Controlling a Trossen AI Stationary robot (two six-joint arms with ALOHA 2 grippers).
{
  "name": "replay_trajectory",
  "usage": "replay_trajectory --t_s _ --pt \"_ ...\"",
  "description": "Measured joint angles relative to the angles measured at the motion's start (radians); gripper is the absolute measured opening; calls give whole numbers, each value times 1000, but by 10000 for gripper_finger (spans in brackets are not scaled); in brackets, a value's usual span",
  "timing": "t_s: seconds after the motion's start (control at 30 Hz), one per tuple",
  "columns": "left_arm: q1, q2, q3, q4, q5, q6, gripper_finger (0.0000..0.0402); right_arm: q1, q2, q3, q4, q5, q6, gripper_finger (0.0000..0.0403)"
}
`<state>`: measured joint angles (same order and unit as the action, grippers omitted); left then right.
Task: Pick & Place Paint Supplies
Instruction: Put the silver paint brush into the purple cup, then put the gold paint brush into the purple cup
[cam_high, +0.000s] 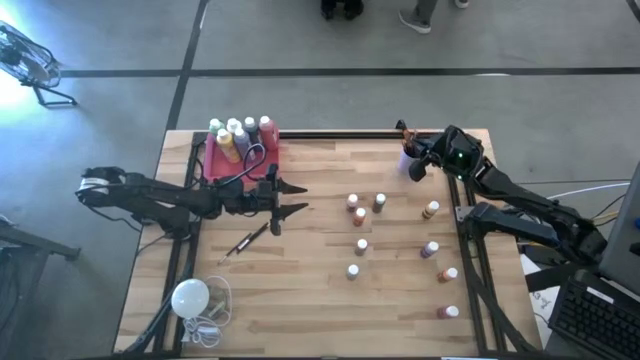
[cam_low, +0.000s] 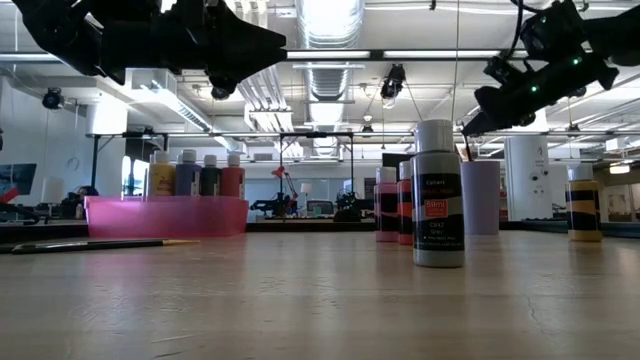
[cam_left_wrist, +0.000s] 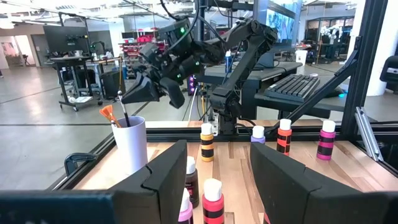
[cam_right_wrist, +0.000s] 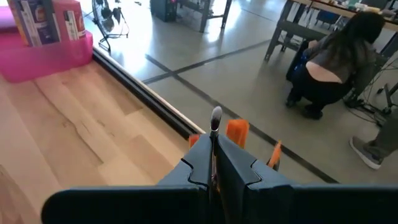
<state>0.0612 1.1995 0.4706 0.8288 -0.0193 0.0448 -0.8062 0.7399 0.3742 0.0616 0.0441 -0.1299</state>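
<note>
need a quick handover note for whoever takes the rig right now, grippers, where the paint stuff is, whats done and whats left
Right gripper: shut on a paintbrush, above the white cup at the table's far right corner; the cup already holds brushes.
Left gripper: open, empty, hovering beside the pink tray.
Done: the larger bottles stand in the pink tray.
Left: two paintbrushes lie on the table near the left gripper; the small bottles stand scattered across the table's right half.

Bright overhead ceiling lights (cam_low: 330, 20), floor glare; foreground tabletop (cam_low: 320, 300) perhaps slightly blurred
</note>
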Motion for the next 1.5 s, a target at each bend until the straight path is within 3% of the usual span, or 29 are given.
replay_trajectory --t_s 0.6,0.83,1.17,1.37,1.5 --pt "0 0 0 0 0 0 181 -50 1 -96 32 4 24 13" --pt "0 0 0 0 0 0 181 -50 1 -88 29 8 49 48" --pt "0 0 0 0 0 0 181 -50 -1 -87 38 12 32 127" --pt "0 0 0 0 0 0 181 -50 -39 -16 43 33 30 153" --pt "0 0 0 -2 0 -5 181 -38 -79 39 44 -123 86 156"
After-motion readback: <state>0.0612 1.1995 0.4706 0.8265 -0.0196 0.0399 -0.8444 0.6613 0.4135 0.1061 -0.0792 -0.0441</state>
